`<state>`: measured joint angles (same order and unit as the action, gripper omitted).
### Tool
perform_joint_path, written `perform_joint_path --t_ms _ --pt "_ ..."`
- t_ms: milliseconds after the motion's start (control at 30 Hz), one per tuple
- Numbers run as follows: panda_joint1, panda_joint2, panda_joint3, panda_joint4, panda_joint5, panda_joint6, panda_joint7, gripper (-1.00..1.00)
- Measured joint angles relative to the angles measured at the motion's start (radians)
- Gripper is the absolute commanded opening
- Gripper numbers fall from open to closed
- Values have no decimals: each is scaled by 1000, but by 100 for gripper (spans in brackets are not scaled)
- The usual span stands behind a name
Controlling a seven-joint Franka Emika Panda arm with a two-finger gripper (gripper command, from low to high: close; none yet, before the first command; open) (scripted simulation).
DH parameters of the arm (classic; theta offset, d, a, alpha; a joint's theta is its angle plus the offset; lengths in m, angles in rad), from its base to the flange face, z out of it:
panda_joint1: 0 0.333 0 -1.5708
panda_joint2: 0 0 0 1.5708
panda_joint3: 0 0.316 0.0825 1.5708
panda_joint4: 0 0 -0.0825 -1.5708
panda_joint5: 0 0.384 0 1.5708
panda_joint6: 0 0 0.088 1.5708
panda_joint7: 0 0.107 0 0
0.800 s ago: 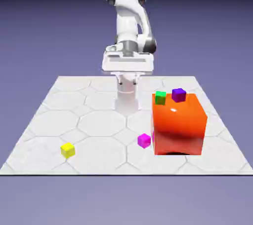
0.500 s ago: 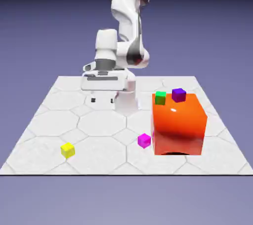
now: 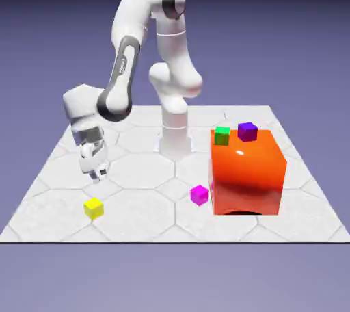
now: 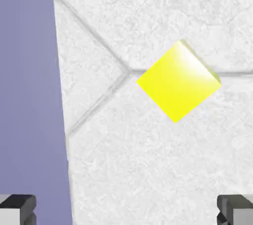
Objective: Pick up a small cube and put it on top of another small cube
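The small cube (image 3: 93, 208), tiny and bright yellow, lies on the white table near the front at the exterior view's left. In the hand view the small cube (image 4: 178, 81) shows as a diamond above and right of centre, free on the table. My gripper (image 3: 99, 176) hangs a little above and behind the cube, tilted, open with nothing between its fingers. Both grey fingertips (image 4: 17, 208) show at the hand view's bottom corners, set wide apart.
A big orange block (image 3: 246, 170) stands at the exterior view's right with a green cube (image 3: 222, 135) and a purple cube (image 3: 247, 131) on top. A magenta cube (image 3: 199, 195) lies by its left side. The table's edge (image 4: 59, 100) runs close to the yellow cube.
The arm has swung from the table's back middle toward the exterior view's left and front, coming down over the yellow cube. No cube has moved.
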<state>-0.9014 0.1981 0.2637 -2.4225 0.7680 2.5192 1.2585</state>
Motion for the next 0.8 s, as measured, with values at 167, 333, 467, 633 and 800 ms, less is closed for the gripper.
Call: perform_joint_path --t_ms 167,333,467,633,800 --pt "-181 152 52 77 152 -103 103 0" --pt "-276 278 90 134 260 -136 145 0" --pt "-237 403 115 177 324 -41 85 -100" --pt "-271 295 94 140 271 -122 136 -100" --pt "-187 256 53 121 303 -139 117 -100"
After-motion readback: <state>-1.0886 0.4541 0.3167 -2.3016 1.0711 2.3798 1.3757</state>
